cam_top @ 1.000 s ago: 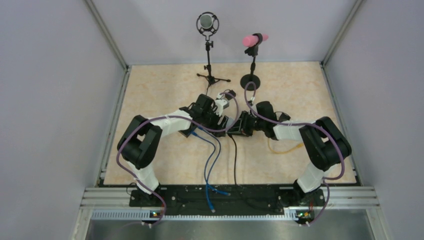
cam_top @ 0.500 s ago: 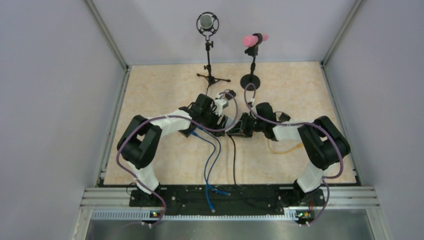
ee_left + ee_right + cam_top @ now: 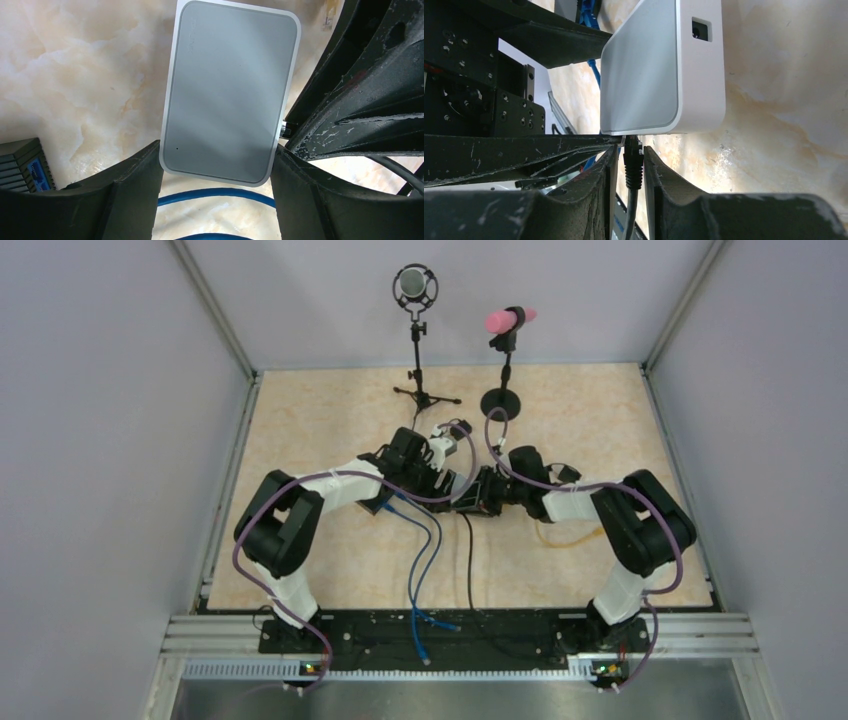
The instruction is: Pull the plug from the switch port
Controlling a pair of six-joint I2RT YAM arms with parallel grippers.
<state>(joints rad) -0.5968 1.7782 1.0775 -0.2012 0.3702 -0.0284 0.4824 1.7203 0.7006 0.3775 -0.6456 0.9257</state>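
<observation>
The switch (image 3: pixel 230 90), a flat white box with a grey top, is held tilted above the marble-patterned table. My left gripper (image 3: pixel 217 160) is shut on its near end, one finger (image 3: pixel 135 185) on each side. The black plug (image 3: pixel 633 165) sits in a port on the switch's (image 3: pixel 659 70) edge, its black cable (image 3: pixel 630 215) trailing back. My right gripper (image 3: pixel 630 160) straddles the plug. The right-hand finger lies against it, and a thin gap shows on the left-hand side. From above, both grippers (image 3: pixel 440 480) (image 3: pixel 476 495) meet at mid-table and hide the switch.
Blue cables (image 3: pixel 425 560) and the black cable (image 3: pixel 468 560) run toward the near edge. A yellow cable (image 3: pixel 570 537) lies under the right arm. Two microphone stands (image 3: pixel 415 340) (image 3: pixel 508 325) stand at the back. A dark box with a blue port (image 3: pixel 22 165) lies left of the switch.
The right arm has edged left, closer to the switch. The left arm has stayed still.
</observation>
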